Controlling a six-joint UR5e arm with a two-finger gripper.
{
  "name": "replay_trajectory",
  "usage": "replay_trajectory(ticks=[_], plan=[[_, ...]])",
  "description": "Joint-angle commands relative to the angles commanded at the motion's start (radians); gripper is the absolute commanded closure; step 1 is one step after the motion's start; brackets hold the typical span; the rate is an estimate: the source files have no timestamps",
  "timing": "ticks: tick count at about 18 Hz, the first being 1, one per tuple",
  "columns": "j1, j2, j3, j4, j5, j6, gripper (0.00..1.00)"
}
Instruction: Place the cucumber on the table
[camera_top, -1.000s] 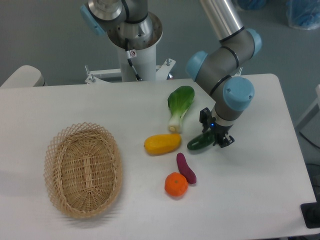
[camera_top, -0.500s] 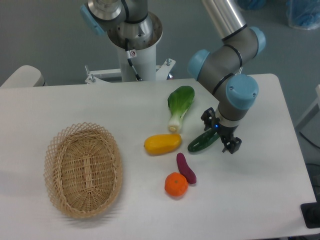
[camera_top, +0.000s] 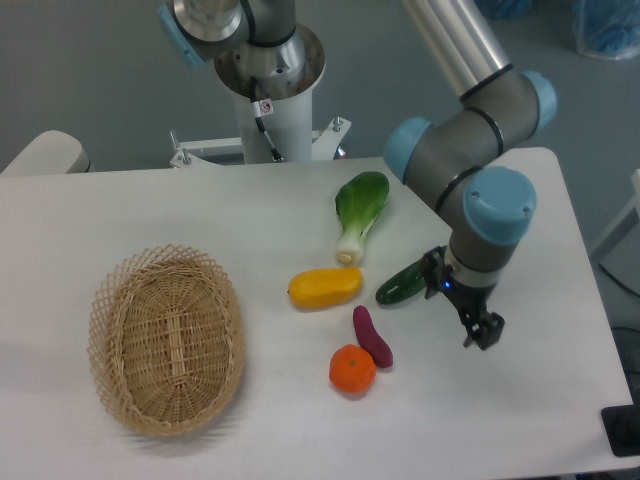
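The cucumber (camera_top: 402, 284) lies on the table (camera_top: 150, 210), just right of the yellow fruit (camera_top: 325, 288). The gripper (camera_top: 462, 312) stands beside it, fingers spread, holding nothing — retreat should go straight up, clear of the cucumber's end.

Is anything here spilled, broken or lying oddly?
Nothing stands out. The cucumber lies flat on the table beside the yellow fruit, the basket sits upright, and the gripper holds nothing.
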Motion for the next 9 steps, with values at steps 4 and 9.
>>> replay_trajectory(ticks=[4,9], plan=[[-0.017,-0.049,0.066,-0.008,0.031,-0.035,0.0],[-0.046,-0.106,0.137,-0.015,0.048,-0.098,0.0]])
